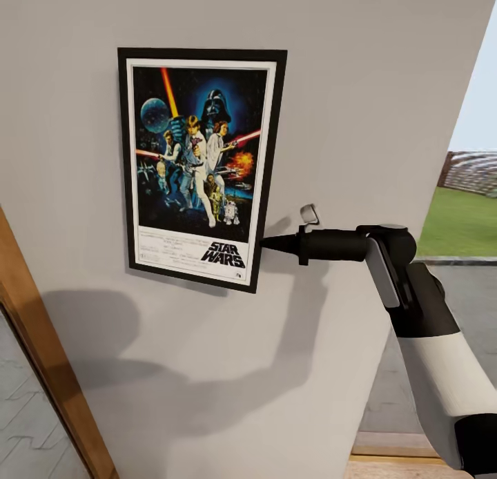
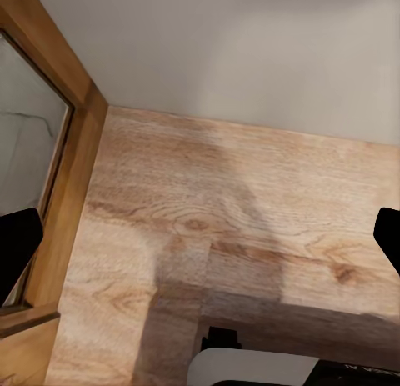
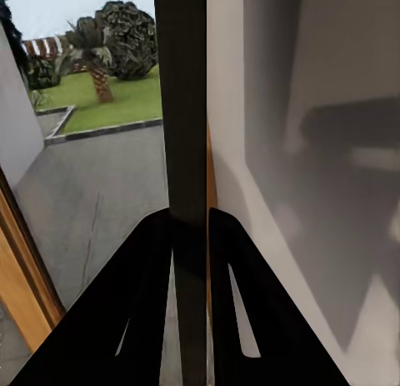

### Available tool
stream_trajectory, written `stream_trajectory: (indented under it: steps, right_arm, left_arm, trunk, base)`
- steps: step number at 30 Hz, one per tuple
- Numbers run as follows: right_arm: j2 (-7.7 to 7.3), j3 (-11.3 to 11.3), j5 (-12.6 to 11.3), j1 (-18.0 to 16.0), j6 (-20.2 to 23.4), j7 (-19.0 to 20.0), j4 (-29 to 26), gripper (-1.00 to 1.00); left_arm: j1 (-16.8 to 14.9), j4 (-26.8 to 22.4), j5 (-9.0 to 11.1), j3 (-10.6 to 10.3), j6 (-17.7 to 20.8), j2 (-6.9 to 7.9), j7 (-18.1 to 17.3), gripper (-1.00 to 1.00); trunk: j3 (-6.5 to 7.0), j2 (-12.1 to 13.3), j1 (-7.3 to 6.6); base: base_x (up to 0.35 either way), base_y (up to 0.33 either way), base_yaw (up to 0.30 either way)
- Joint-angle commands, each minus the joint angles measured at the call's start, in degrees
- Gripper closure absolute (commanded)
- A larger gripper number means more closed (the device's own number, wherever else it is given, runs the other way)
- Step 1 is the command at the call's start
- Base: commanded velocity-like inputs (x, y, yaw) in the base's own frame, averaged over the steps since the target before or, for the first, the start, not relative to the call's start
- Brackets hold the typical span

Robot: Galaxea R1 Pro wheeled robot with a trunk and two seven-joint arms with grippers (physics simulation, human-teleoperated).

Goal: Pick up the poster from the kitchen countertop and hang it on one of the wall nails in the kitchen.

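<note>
The right gripper (image 1: 266, 243) pinches the poster (image 1: 200, 165) by its lower right edge, holding it just off the grey wall (image 1: 345, 85) beside the fingertips. This looks like the hanging step; next, settle it on a nail, hidden here, then release.

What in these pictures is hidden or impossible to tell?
- Nail: head view, the poster covers whatever will hold it on the wall.
- Poster's face: right wrist view shows its edge alone, between the right fingers.
- Left fingers: cut off by the left wrist view's edges.
- Small print above the logo: too small.
</note>
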Motion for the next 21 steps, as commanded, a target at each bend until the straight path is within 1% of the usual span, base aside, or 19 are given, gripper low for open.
stream_trajectory:
  steps: [1, 9, 21]
  right_arm:
    - [-0.04, 0.06, -0.33, 0.11, 0.41, 0.07, 0.02, 1.00]
    - [-0.08, 0.06, -0.33, 1.04, 0.41, 0.07, 0.02, 1.00]
    - [-0.08, 0.06, -0.33, 1.18, 0.41, 0.07, 0.02, 1.00]
  left_arm:
    - [0.03, -0.04, -0.02, 0.06, -0.11, 0.00, -0.04, -1.00]
    - [0.03, -0.04, -0.02, 0.07, -0.11, -0.02, -0.05, -1.00]
    - [0.03, -0.04, -0.02, 0.09, -0.11, -0.02, -0.04, -1.00]
  trunk:
    - [-0.01, -0.03, 0.02]
    - [-0.01, -0.03, 0.02]
    - [-0.01, -0.03, 0.02]
  base:
    - [0.000, 0.006, 0.000]
    - [0.000, 0.003, 0.000]
    - [0.000, 0.029, 0.000]
